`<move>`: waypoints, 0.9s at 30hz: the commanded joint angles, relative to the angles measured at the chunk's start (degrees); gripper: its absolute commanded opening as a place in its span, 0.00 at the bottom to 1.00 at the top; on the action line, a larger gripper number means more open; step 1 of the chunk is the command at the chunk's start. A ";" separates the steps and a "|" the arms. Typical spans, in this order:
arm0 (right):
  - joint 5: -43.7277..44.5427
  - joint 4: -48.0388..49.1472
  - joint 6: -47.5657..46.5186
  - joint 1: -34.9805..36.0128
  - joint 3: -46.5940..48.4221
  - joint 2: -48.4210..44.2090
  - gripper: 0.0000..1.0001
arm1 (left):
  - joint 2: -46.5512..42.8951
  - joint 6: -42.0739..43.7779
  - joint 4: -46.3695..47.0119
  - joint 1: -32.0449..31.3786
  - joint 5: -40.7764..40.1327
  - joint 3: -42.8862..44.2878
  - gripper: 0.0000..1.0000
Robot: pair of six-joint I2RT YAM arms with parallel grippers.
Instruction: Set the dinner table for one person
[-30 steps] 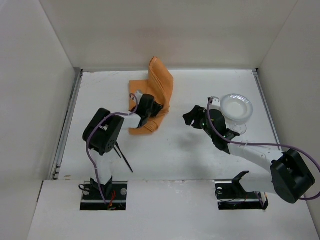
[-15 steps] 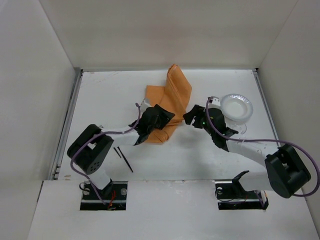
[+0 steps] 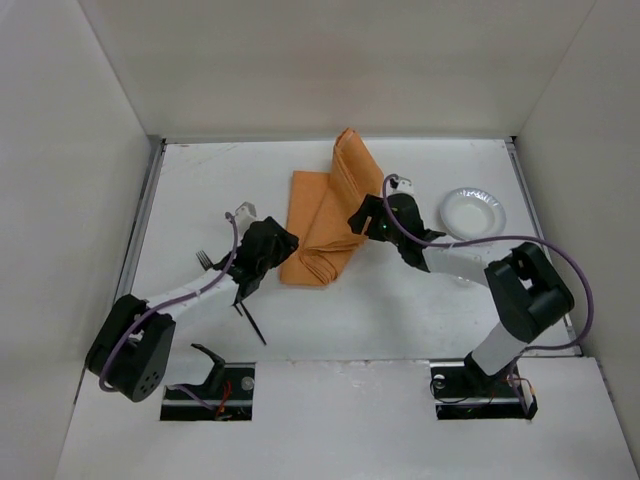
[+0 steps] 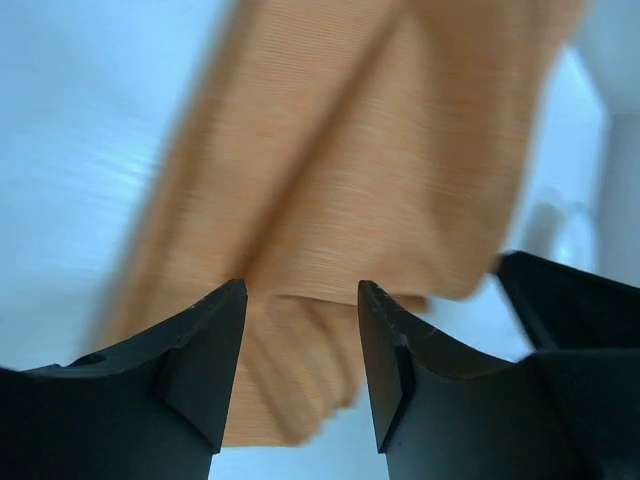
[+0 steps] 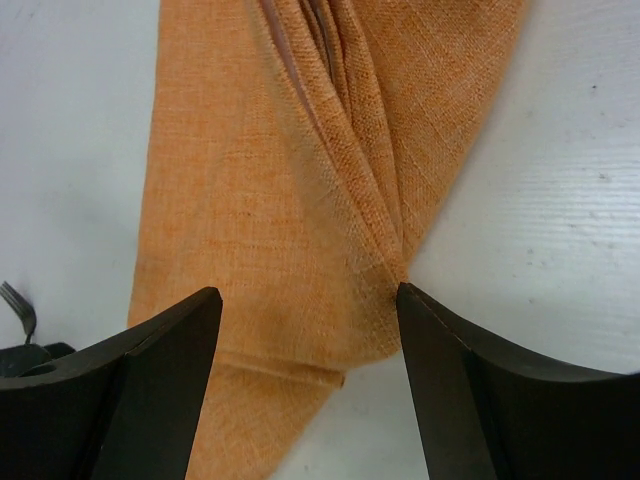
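The dinner table (image 3: 400, 310) is a matte white top. An orange cloth mat (image 3: 325, 215) lies on it near the middle, folded over itself in pleats. My left gripper (image 3: 280, 247) is open just left of the mat's near corner. In the left wrist view the open jaws of the left gripper (image 4: 300, 295) frame the blurred mat (image 4: 380, 170) and hold nothing. My right gripper (image 3: 358, 218) is open at the mat's right edge. In the right wrist view the right gripper (image 5: 308, 300) hangs over the mat's (image 5: 290, 200) near fold with its fingers wide apart.
A white plate (image 3: 472, 213) sits at the right, beyond the right arm. A fork (image 3: 204, 260) lies left of the left gripper, also seen as the fork (image 5: 16, 302) in the right wrist view. A dark utensil (image 3: 250, 320) lies near the front. Metal rails (image 3: 140, 230) line the table's sides.
The left gripper dragged the mat to the right, then opened, let it go and drew back to the left. The right gripper moved left to the mat's right edge.
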 commanded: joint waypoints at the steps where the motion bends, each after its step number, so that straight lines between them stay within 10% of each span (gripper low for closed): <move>1: 0.97 -1.24 0.86 -0.18 3.84 3.26 0.76 | -2.91 5.86 -7.39 3.34 -4.03 -3.08 0.46; 15: 12.74 -8.62 0.08 0.70 5.08 1.16 0.73 | 7.45 8.68 -2.13 6.25 2.47 -3.08 0.49; 21: 3.70 -7.31 0.60 0.70 7.27 6.86 0.73 | 10.97 6.92 0.07 6.25 3.70 -2.21 0.48; 25: 0.62 -4.41 2.88 0.70 7.45 9.15 0.63 | 13.08 5.34 2.10 5.55 5.28 -1.15 0.47; 27: -0.35 -2.74 3.32 0.70 7.36 8.98 0.40 | 14.04 5.16 2.62 5.55 5.90 -0.71 0.43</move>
